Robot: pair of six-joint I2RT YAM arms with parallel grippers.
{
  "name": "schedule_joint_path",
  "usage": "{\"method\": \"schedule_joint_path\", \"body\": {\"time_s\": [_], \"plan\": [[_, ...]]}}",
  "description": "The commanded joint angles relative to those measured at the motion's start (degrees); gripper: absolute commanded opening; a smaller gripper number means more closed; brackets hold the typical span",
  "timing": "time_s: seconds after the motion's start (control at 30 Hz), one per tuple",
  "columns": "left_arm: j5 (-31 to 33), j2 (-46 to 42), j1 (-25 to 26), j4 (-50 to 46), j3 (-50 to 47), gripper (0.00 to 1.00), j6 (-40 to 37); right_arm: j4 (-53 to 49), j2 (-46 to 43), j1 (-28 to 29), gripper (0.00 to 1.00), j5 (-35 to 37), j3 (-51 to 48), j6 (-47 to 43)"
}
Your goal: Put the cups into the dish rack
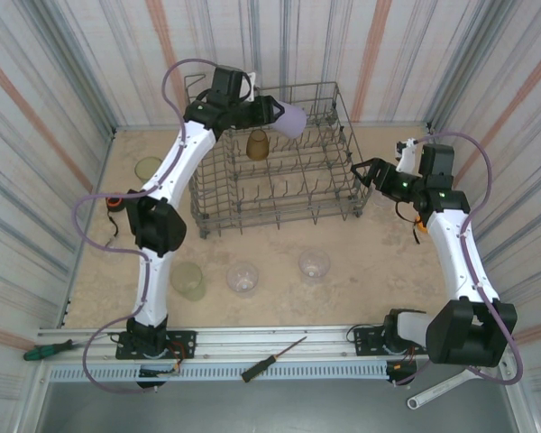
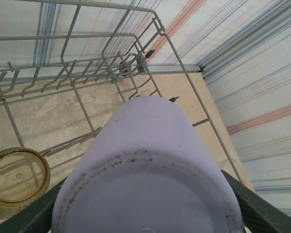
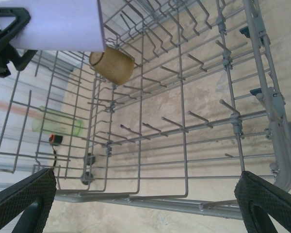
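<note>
the left gripper [image 1: 272,110] is closed part way around a lilac cup [image 1: 293,120], one finger on each side, and holds it in the air above the far end of the dish rack [image 1: 279,219]. in the left wrist view the cup's base faces the camera and its body points away, over the rack's back corner. an amber cup [image 1: 258,144] already sits inside the rack, just below and left of the lilac one.

the step in hand looks like setting the lilac cup down. it would go best by tipping the mouth downward, lowering it between the upright tines [image 3: 194,116] beside the amber cup without knocking it or the raised wire side, and letting go only once the tines carry it.

the right gripper [image 1: 365,174] is wide open and empty, just beside the rack's right side. five more cups wait on the worktop [image 1: 379,262], three in front of the rack and one to each side of it.
</note>
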State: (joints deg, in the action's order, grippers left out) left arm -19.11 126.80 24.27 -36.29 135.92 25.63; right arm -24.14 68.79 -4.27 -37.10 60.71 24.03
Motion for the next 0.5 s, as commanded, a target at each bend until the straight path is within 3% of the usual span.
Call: {"method": "schedule_joint_path", "body": {"time_s": [0.0, 0.47], "plan": [[4.72, 0.9, 0.76, -0.77, 2.42, 0.17, -4.31, -0.95, -0.68, -0.47, 0.99, -0.01, -0.43, -1.97], [9.58, 5.27, 1.48, -2.47, 5.03, 0.18, -8.19, -1.01, 0.02, -0.81, 0.99, 0.39, -0.61, -2.6]]}}
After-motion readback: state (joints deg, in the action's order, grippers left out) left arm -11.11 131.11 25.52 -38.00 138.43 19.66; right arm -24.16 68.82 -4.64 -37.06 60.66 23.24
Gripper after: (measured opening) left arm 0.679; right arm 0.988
